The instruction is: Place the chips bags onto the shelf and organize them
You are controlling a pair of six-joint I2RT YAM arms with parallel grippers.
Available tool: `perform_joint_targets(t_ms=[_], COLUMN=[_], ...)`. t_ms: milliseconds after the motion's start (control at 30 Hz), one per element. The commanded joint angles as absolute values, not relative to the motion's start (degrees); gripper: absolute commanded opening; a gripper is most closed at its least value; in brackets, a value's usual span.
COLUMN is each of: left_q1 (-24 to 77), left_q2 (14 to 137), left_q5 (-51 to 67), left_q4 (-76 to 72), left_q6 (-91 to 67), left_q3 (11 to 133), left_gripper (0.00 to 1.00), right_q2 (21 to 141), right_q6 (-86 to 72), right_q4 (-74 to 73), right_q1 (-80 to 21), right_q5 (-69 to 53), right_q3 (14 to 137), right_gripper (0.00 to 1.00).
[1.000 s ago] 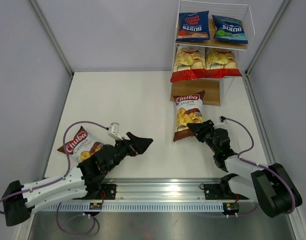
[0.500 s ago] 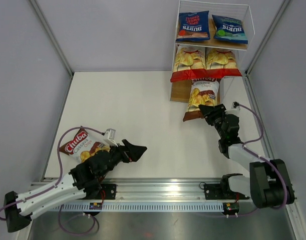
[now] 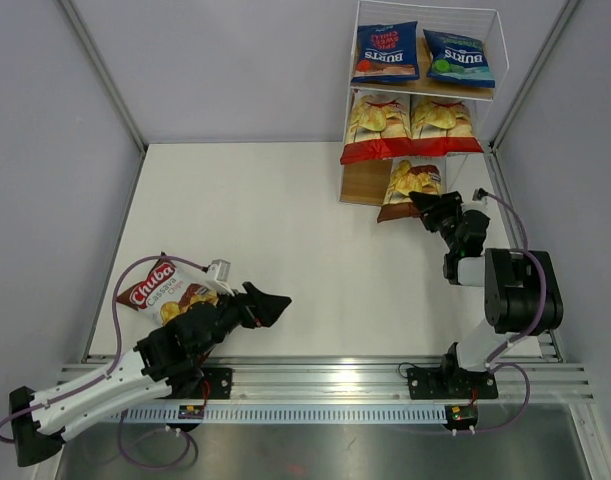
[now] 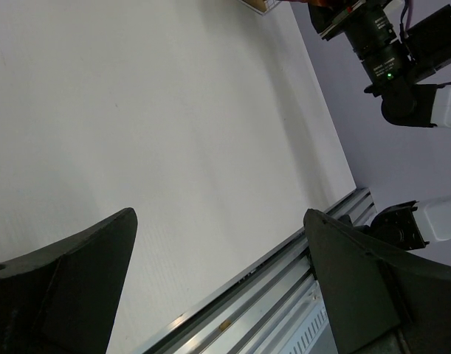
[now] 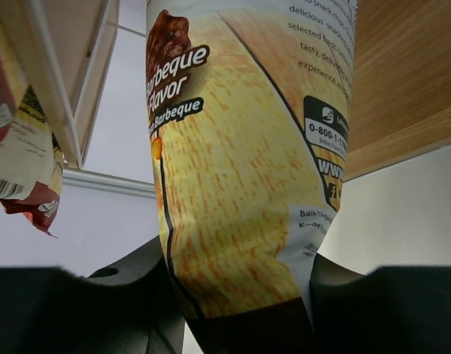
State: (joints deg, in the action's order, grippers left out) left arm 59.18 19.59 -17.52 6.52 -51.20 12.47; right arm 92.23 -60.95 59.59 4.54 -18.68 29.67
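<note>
One brown shiny "Chuba" chips bag [image 3: 163, 297] lies flat on the white table [image 3: 285, 200] near the left edge, likely waiting its turn. The black left gripper [image 3: 270, 303] sits just right of it, jaws wide apart and holding nothing. Its arm lies low and points right. The other brown shiny chips bag [image 3: 410, 185] is pinched at its dark end by the black right gripper [image 3: 428, 205], probably so the free end goes in first. That arm reaches far forward to the bottom wooden step of the white wire shelf [image 3: 363, 183].
</note>
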Motion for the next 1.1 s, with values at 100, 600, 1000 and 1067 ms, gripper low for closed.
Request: perform_joint_targets(t_ms=[100, 600, 1000, 1067], left_q1=[59.2, 59.1, 59.1, 59.1], left_q2=[18.2, 17.6, 18.3, 18.5], left_q5=[-16.7, -17.6, -17.1, -17.0], left_q4=[6.5, 7.0, 5.2, 4.7], left_q6=[-50.5, -51.0, -51.7, -51.9], left_q3=[11.7, 10.2, 9.1, 8.9], left_gripper=[0.99, 0.99, 0.99, 0.99], right_q2=[103.5, 120.7, 121.5, 120.9], right_q6=[-67.4, -76.5, -78.6, -78.1], right_q4=[78.5, 89.1, 87.4, 85.9], right_q1=[5.3, 9.1, 11.8, 11.8], right_q5=[-22.8, -23.4, -24.5, -24.4], right_q3=[34.2, 34.9, 36.0, 35.9], right_gripper=[0.2, 0.18, 0.29, 0.35])
